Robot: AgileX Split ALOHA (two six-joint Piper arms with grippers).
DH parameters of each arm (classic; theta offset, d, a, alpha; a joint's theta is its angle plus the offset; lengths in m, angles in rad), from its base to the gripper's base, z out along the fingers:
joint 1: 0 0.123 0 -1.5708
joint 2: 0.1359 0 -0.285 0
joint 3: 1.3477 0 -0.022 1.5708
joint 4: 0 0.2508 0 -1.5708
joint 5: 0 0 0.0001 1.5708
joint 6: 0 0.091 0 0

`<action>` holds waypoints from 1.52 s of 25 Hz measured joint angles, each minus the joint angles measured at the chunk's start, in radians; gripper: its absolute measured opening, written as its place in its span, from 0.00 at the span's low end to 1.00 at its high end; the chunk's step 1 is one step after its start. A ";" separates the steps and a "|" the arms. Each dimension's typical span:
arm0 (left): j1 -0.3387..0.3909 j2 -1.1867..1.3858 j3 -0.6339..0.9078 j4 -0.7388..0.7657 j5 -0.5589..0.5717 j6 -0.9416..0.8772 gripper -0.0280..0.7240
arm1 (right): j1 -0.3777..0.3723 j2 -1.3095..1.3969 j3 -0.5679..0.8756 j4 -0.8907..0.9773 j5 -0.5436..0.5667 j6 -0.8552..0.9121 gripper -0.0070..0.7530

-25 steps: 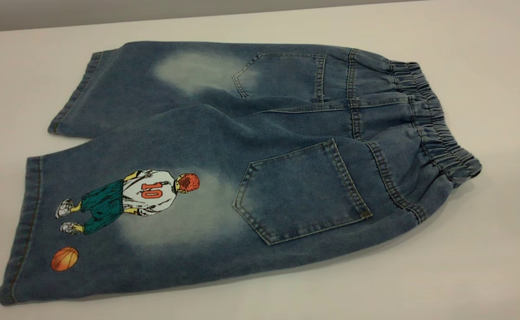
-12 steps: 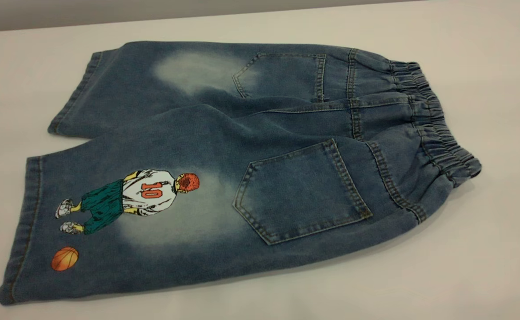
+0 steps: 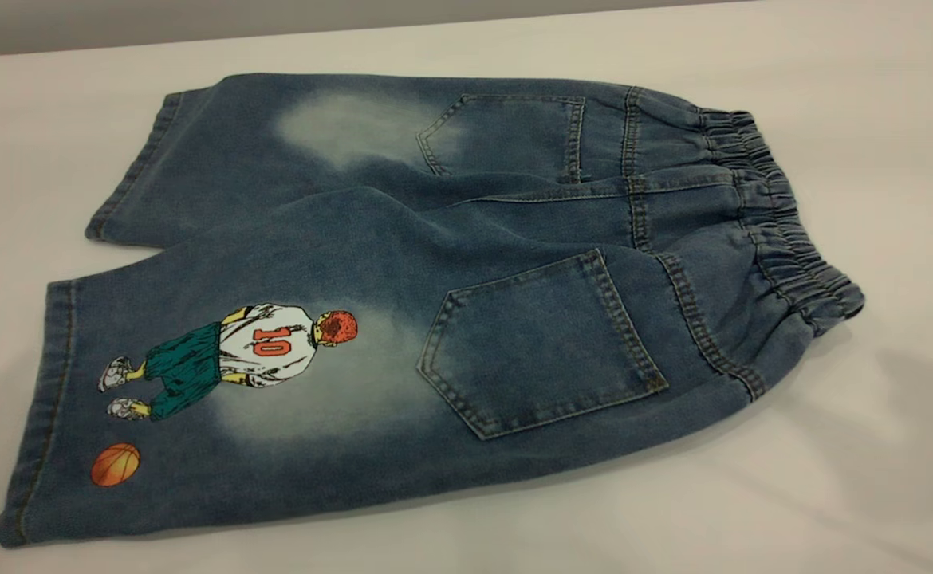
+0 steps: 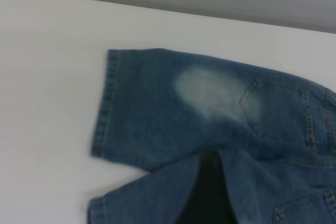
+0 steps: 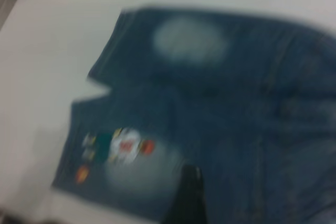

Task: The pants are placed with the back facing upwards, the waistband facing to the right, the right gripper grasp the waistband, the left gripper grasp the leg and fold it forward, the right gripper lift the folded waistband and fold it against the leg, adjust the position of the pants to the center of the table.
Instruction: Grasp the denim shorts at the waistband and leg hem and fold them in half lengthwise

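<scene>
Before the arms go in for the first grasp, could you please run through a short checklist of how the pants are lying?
1. Back side up: ok. Both patch pockets show on the pants.
2. Waistband at the right of the exterior view: ok.
3. Printed leg flat and unfolded: ok; it is the nearer leg, its edge overlapping the plain leg.
4. Table bare around the waistband: ok.
5. Grippers placed for the grasp: not yet. Neither shows in the exterior view; each wrist view shows only a dark shape at its edge.
6. Pants centred: cannot tell; table edges are mostly out of view.
</scene>
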 joint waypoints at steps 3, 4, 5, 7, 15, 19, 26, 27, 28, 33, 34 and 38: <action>0.000 0.097 0.000 -0.080 -0.071 0.084 0.74 | 0.000 0.133 0.000 0.125 0.037 -0.123 0.78; 0.000 0.122 0.000 -0.104 -0.092 0.105 0.74 | 0.000 0.179 0.000 0.175 0.051 -0.168 0.78; 0.000 0.151 0.000 -0.128 -0.106 0.129 0.74 | 0.000 0.225 0.000 0.225 0.069 -0.208 0.78; 0.000 0.197 0.000 -0.160 -0.122 0.171 0.74 | 0.000 0.307 0.000 0.311 0.121 -0.298 0.78; 0.000 0.257 0.000 -0.180 -0.145 0.211 0.74 | -0.164 0.673 0.008 0.549 0.225 -0.601 0.78; 0.000 0.257 0.000 -0.180 -0.145 0.211 0.74 | -0.275 0.776 0.042 0.578 0.214 -0.653 0.78; 0.000 0.257 0.000 -0.180 -0.144 0.209 0.74 | -0.342 0.914 0.122 0.631 0.137 -0.789 0.78; 0.000 0.257 0.000 -0.180 -0.144 0.209 0.74 | -0.340 0.923 0.131 0.633 0.130 -0.808 0.78; 0.000 0.257 0.000 -0.180 -0.144 0.209 0.74 | -0.339 0.925 0.137 0.638 0.121 -0.826 0.78; 0.000 0.257 0.000 -0.180 -0.144 0.209 0.74 | -0.338 0.928 0.161 0.652 0.024 -0.837 0.78; 0.000 0.257 0.000 -0.180 -0.143 0.209 0.74 | -0.338 0.935 0.161 0.652 0.020 -0.834 0.78; 0.000 0.257 0.000 -0.180 -0.142 0.209 0.74 | -0.338 0.988 0.161 0.669 0.019 -0.840 0.78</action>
